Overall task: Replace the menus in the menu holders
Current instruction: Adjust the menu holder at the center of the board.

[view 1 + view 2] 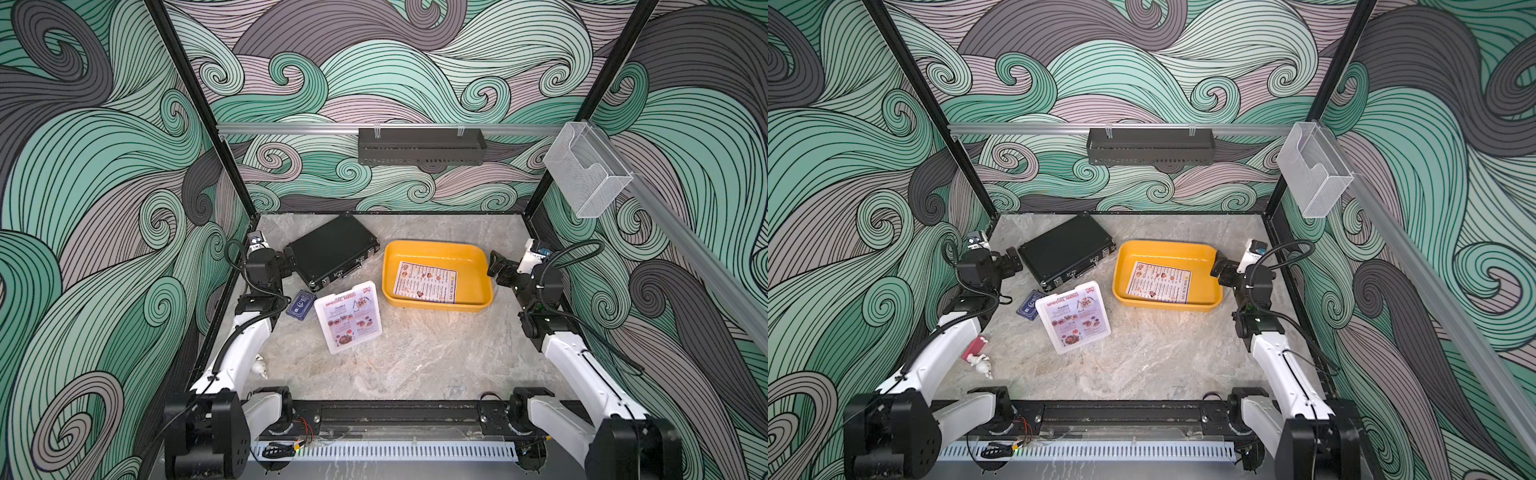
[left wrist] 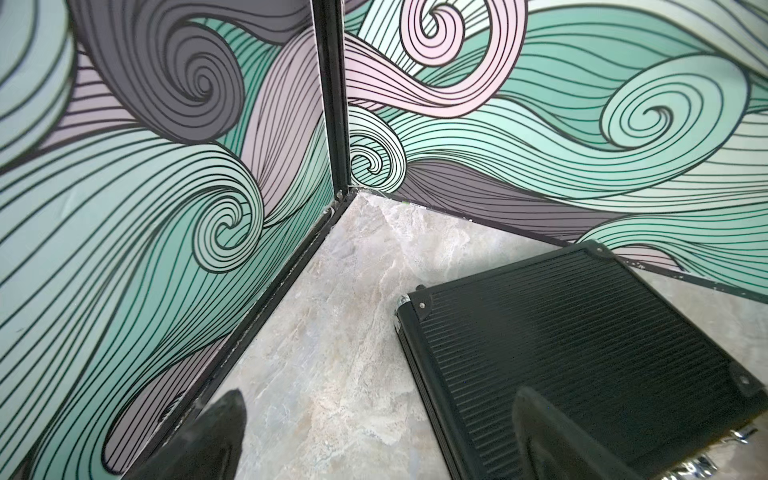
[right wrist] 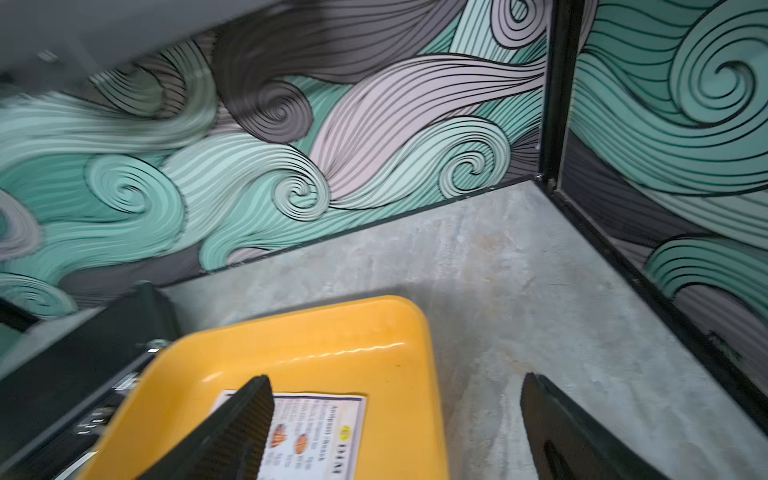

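The menu holder [image 1: 348, 318] [image 1: 1073, 318], a clear stand, rests left of centre on the table, and the pinkish menu with the red heading shows behind its face. The "DIM SUM INN" menu [image 1: 424, 282] [image 1: 1158, 281] [image 3: 316, 436] lies flat in a yellow tray [image 1: 436, 249] [image 1: 1167, 246] [image 3: 332, 332]. My left gripper [image 1: 291, 254] [image 2: 382, 392] is open at the near left corner of a black case [image 1: 332, 249] [image 2: 582, 353], holding nothing. My right gripper [image 1: 494, 270] [image 3: 395, 377] is open over the tray's right rim, both fingers to the right of the menu.
A small blue card [image 1: 301, 303] lies between the left arm and the holder. A red and white figurine [image 1: 978, 355] sits by the left forearm. On the walls hang a black perforated rack [image 1: 419, 145] and a clear box [image 1: 586, 174]. Patterned walls enclose the table on three sides.
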`<state>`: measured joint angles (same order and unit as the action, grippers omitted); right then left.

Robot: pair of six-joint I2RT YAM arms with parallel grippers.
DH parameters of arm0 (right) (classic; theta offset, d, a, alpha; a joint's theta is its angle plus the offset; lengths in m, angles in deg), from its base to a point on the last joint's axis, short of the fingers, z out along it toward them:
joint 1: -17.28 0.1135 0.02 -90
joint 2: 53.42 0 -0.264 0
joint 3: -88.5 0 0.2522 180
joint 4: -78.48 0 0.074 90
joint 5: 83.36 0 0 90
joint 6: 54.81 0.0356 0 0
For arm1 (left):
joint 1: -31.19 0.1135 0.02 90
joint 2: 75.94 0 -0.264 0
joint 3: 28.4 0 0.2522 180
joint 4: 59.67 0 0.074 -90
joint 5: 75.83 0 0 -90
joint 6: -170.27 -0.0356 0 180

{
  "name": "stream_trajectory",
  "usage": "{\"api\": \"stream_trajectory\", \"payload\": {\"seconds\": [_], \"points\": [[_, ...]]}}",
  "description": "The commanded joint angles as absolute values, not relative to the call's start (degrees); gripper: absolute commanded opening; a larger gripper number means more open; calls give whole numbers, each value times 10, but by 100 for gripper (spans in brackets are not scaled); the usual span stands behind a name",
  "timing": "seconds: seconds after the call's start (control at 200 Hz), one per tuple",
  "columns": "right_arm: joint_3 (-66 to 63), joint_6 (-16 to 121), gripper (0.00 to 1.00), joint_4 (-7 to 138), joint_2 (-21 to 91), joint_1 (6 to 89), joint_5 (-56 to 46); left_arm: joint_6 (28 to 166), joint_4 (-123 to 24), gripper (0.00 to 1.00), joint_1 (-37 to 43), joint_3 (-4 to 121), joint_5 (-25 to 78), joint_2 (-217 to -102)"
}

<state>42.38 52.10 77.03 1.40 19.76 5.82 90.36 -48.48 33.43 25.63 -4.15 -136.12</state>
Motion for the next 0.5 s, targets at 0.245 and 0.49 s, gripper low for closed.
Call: {"api": "stream_trajectory", "payload": {"seconds": [0.245,0.49], "points": [[368,519,90,594,0,380,-201,1164,-111,79,333,271,114,-1161],[363,392,84,691,87,526,-245,1295,46,61,320,268,245,-1099]]}}
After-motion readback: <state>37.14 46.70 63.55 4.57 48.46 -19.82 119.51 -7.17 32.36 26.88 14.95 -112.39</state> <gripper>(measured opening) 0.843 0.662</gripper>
